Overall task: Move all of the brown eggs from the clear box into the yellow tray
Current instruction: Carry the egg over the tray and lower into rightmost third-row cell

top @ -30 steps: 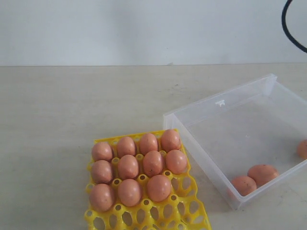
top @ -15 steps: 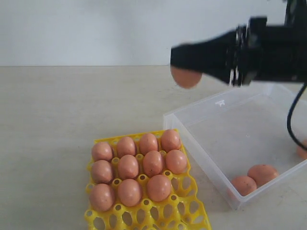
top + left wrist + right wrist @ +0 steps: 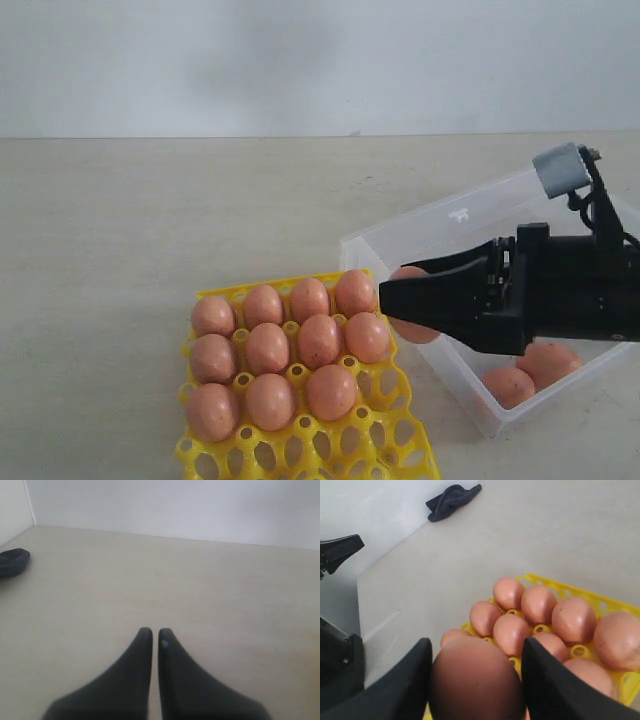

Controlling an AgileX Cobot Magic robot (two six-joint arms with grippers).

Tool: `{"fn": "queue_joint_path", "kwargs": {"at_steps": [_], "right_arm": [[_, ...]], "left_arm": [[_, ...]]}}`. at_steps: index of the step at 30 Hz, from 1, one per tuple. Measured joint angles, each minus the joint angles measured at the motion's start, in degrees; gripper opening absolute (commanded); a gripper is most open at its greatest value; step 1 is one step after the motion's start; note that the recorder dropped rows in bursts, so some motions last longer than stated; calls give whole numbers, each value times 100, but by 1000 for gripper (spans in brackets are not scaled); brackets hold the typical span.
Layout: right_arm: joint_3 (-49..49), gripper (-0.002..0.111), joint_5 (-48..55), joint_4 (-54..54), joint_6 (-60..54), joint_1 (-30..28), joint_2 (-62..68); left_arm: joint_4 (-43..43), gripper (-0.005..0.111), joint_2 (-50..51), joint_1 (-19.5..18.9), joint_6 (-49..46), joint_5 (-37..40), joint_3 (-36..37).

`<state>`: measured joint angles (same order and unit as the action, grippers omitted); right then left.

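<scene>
The right gripper (image 3: 393, 300) reaches in from the right edge of the exterior view, its black fingers pointing left. They are spread about an egg's width and clamped on either side of one brown egg (image 3: 416, 331). That egg sits right of centre in the frame, just beside the upper right corner of the yellow tray (image 3: 402, 432) and in front of the left end of the clear box (image 3: 480, 204). How high it hangs over them I cannot tell.

In the right wrist view the same egg (image 3: 475, 680) fills the gap between the two fingers of the gripper (image 3: 476, 652). The tray (image 3: 546, 583) and its filled sockets lie just past it.

Eleven brown eggs (image 3: 267, 348) stand in the tray at lower centre: four, four and three in rows. The sockets nearest the bottom edge are open.

Two more eggs (image 3: 508, 387) lie in the box's near corner, the right-hand one partly hidden by the gripper.

The left gripper (image 3: 152, 634) has its jaws drawn together to a thin slit, gripping nothing, over the bare table (image 3: 225, 595). A dark cloth (image 3: 12, 562) lies at that view's left edge.
</scene>
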<state>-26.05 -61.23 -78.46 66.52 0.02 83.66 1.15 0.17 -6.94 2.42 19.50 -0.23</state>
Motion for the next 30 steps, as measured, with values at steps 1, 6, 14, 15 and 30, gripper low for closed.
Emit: {"fn": "queue_joint_path", "kwargs": {"at_steps": [1, 6, 14, 15, 30], "right_arm": [[0, 0, 14, 102, -111, 0, 60], [0, 0, 227, 578, -1299, 683, 945], [20, 0, 901, 839, -2118, 1041, 1433], [20, 0, 954, 880, -2134, 1041, 1433], [20, 0, 1067, 1608, -2444, 1041, 1433]], "left_arm": [[0, 4, 0, 0, 0, 0, 0], [0, 4, 0, 0, 0, 0, 0], [0, 4, 0, 0, 0, 0, 0], [0, 4, 0, 0, 0, 0, 0], [0, 4, 0, 0, 0, 0, 0]]}}
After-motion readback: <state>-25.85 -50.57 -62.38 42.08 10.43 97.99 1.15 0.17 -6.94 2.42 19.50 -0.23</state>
